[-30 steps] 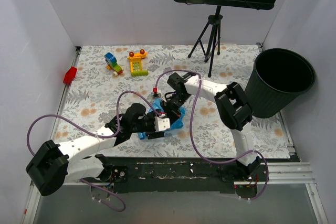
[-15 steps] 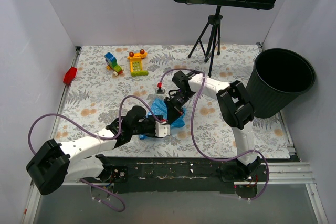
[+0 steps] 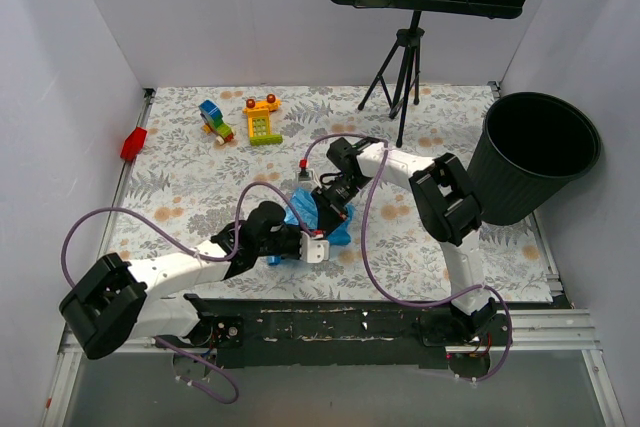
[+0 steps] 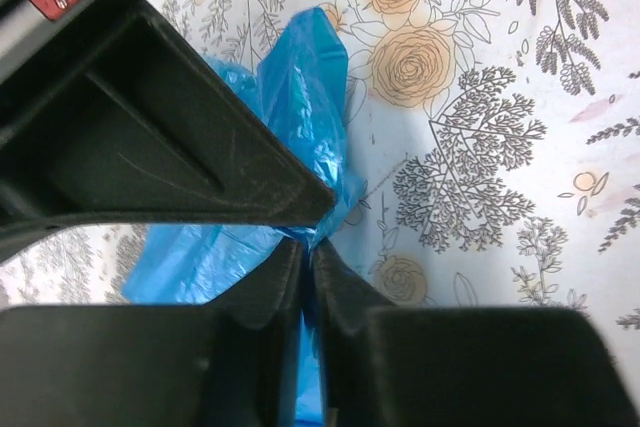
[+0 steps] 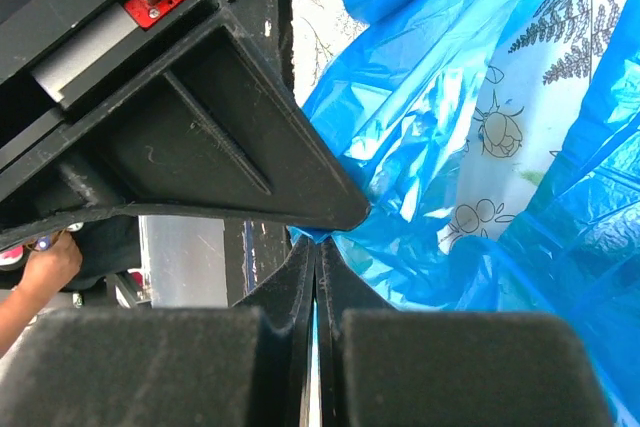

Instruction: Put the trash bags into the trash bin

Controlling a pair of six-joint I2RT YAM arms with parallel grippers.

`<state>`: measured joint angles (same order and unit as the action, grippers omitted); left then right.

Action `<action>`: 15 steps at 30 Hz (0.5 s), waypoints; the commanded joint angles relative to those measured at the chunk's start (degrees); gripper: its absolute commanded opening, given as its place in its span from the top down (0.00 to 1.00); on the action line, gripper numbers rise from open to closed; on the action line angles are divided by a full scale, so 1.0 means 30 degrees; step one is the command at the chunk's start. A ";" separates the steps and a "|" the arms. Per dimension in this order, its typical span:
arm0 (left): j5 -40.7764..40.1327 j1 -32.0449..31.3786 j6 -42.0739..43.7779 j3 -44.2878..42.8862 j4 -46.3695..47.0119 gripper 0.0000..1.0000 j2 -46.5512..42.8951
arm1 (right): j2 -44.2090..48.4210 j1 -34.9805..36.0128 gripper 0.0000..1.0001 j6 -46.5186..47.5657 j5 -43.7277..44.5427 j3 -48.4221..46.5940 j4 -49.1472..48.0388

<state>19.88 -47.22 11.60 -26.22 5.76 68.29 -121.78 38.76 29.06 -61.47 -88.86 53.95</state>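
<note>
Blue trash bags [image 4: 300, 97] lie crumpled at both grippers. The left gripper [image 4: 308, 242] nips a fold, jaws nearly closed, and the right gripper [image 5: 316, 242] clamps film tight. Well beyond the right gripper stands the trash bin [image 3: 505, 192]. Opposing pulls could tear the film or slip it free.

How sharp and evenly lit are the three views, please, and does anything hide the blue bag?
Top external: sharp, evenly lit, soft shadows; only the trash bin interior goes dark. Left wrist: tablecloth and trash bag crisp, but dark left fingers cover much of the frame. Right wrist: light glows through the bag; the right fingers are underexposed.
</note>
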 commanded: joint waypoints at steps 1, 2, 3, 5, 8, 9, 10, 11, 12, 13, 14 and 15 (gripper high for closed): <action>0.0784 -0.0138 -0.0727 -0.1191 -0.0921 1.00 0.0408 | -0.0043 -0.0089 0.99 -0.0196 -0.0398 0.0176 -0.0289; 0.0786 -0.0138 -0.1339 -0.1338 -0.1098 1.00 0.0526 | 0.0015 -0.0089 0.99 0.0328 -0.0456 0.0176 -0.0173; 0.0554 -0.0138 -0.2448 -0.1455 -0.1186 1.00 0.0614 | 0.0132 -0.0089 0.99 0.1290 -0.0543 0.0205 -0.0027; 0.0084 0.0124 -0.5256 -0.1980 -0.1419 1.00 0.1139 | 0.0628 -0.0060 0.99 0.4415 -0.0572 0.0234 0.0938; -0.0677 0.1203 -0.9039 -0.2481 -0.1423 1.00 0.1669 | 0.1741 0.0057 0.99 0.5573 -0.0280 0.0906 0.0298; -0.1114 0.1644 -1.0298 -0.2511 -0.1190 1.00 0.1728 | 0.2237 0.0086 0.99 0.5925 -0.0484 0.1344 -0.0051; -0.0973 0.2490 -1.1702 -0.2569 -0.1013 1.00 0.1699 | 0.2764 0.0145 0.99 0.5871 -0.0602 0.1870 -0.0664; -0.0740 0.3426 -1.2906 -0.2685 -0.0838 1.00 0.1757 | 0.3350 0.0261 0.99 0.5667 -0.0487 0.2514 -0.1511; -0.0767 0.4422 -1.4020 -0.2919 -0.0952 1.00 0.1873 | 0.3878 0.0408 0.99 0.5665 -0.0370 0.2955 -0.2100; -0.0535 0.5389 -1.4785 -0.3037 -0.0982 1.00 0.2020 | 0.4260 0.0583 0.99 0.5752 -0.0310 0.3366 -0.2425; -0.0214 0.6153 -1.5344 -0.3125 -0.1040 1.00 0.2195 | 0.4612 0.0788 0.99 0.5898 -0.0252 0.3631 -0.2660; 0.0022 0.6944 -1.5813 -0.3213 -0.1128 1.00 0.2400 | 0.4934 0.1022 0.99 0.5842 0.0010 0.3894 -0.2981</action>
<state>25.32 -37.36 -22.02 -33.47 2.68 74.30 -113.82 39.13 43.42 -60.34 -80.64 44.36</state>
